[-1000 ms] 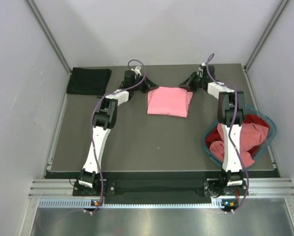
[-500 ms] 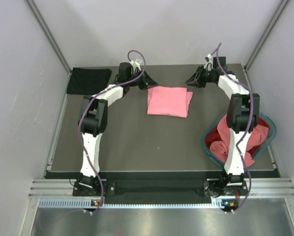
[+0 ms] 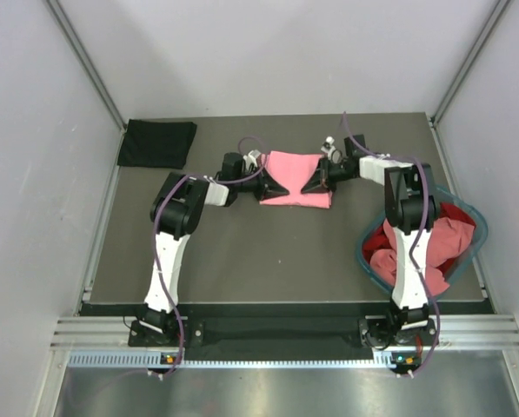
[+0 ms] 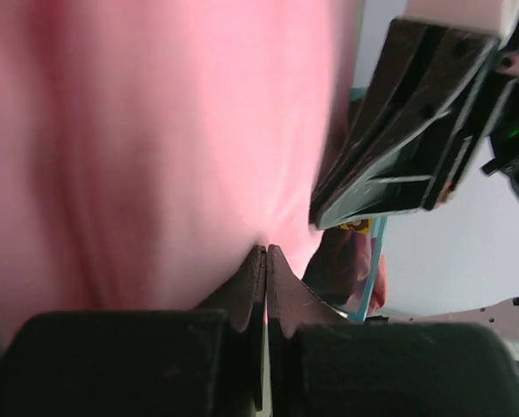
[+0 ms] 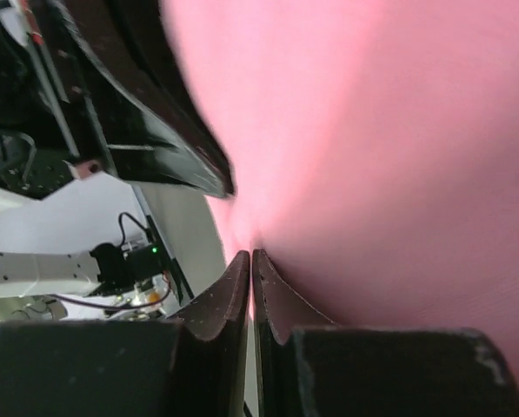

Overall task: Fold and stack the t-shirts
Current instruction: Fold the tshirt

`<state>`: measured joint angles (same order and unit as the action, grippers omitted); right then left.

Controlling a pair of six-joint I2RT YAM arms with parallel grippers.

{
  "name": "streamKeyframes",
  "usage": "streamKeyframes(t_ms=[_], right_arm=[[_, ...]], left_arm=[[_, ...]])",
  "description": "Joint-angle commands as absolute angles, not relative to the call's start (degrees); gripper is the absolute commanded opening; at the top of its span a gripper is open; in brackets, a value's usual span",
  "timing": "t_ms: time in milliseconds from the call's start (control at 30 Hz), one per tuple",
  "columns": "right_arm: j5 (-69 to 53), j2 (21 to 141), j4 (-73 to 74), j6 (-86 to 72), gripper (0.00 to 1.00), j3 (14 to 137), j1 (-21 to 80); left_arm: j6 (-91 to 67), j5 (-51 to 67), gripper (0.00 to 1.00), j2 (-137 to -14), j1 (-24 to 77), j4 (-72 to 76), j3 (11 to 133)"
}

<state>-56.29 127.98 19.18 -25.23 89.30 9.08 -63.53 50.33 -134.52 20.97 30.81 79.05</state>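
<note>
both arms have swung in since half a sec ago: then they sat at the far edge either side of the folded pink tee (image 3: pixel 296 167), now they're low over it. left gripper (image 3: pixel 279 187) is on the near-left part of the cloth and right gripper (image 3: pixel 308 186) on the near-right, tips pointing at each other w/ only a small gap between. you can see the wrist cams are filled w/ pink. left's fingers (image 4: pixel 252 287) are pressed flat together, tips against the cloth where creases run in. right's fingers (image 5: pixel 233 291) are also closed tip to tip on the fabric. can't tell if either has a layer pinched. the tee itself hasn't moved, back-centre of the table (image 3: pixel 242 252). black tee (image 3: pixel 157 142) is unchanged, folded at the far-left corner. basket (image 3: pixel 364 254) at the right edge holds the red tee (image 3: pixel 457 214) plus more pink cloth, same as before.
</note>
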Motion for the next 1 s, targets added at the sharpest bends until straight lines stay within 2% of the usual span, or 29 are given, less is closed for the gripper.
streamKeyframes(t_ms=[0,100,333,500,700,967], right_arm=[[-60.5,129.9,16.6,-20.8,0.04,86.8,8.4],[-59.0,129.2,18.2,-18.2,0.04,84.4,7.0],[-60.0,124.2,22.4,-18.2,0.04,87.8,7.6],[-61.9,122.6,19.4,-21.8,0.04,87.8,10.7],[-64.2,129.1,18.5,-22.6,0.05,89.0,13.6],[-65.0,128.3,15.1,-22.6,0.04,82.7,11.6]], left_arm=[[-64.6,50.8,0.00,-134.5,20.0,38.1,77.4],[-62.3,50.5,0.00,-134.2,19.0,35.0,76.2],[-49.4,49.0,0.00,-128.2,20.5,13.5,83.6],[-53.3,48.2,0.00,-124.9,22.3,16.4,83.2],[-56.2,47.1,0.00,-127.5,21.4,21.3,77.8],[-52.1,45.7,0.00,-130.1,19.8,15.8,74.7]])
